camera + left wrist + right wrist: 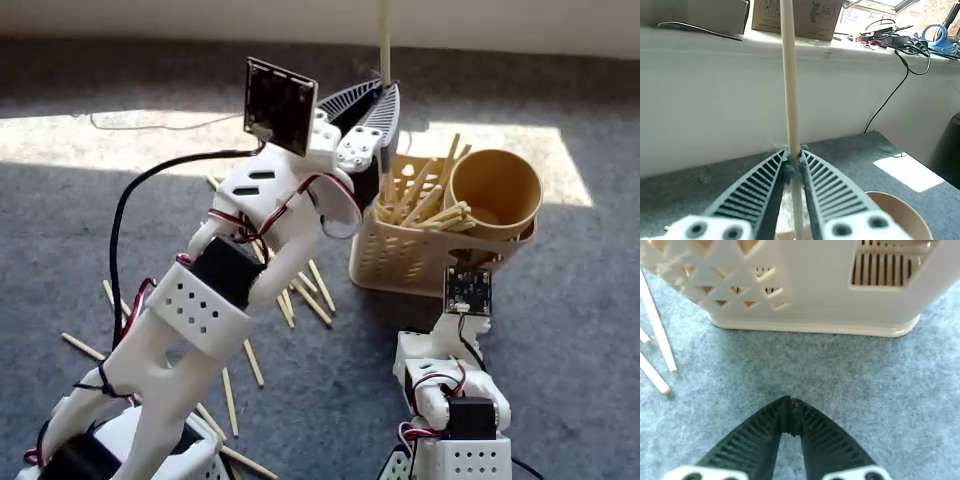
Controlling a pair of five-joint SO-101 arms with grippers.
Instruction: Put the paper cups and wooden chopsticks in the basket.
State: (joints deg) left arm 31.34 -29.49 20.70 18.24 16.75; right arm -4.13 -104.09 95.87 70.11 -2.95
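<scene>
Above grey carpet [580, 340], a pale, smooth, round chopstick [789, 75] stands upright.

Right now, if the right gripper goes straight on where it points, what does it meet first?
The right gripper would likely meet the basket wall first, if its line clears the carpet between; depth unclear.

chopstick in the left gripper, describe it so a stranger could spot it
Find the beige basket on the grey carpet with a paper cup in it. Beside it the left gripper pinches one chopstick. It alone stands upright in the air; the other chopsticks lean in the basket or lie flat.
</scene>
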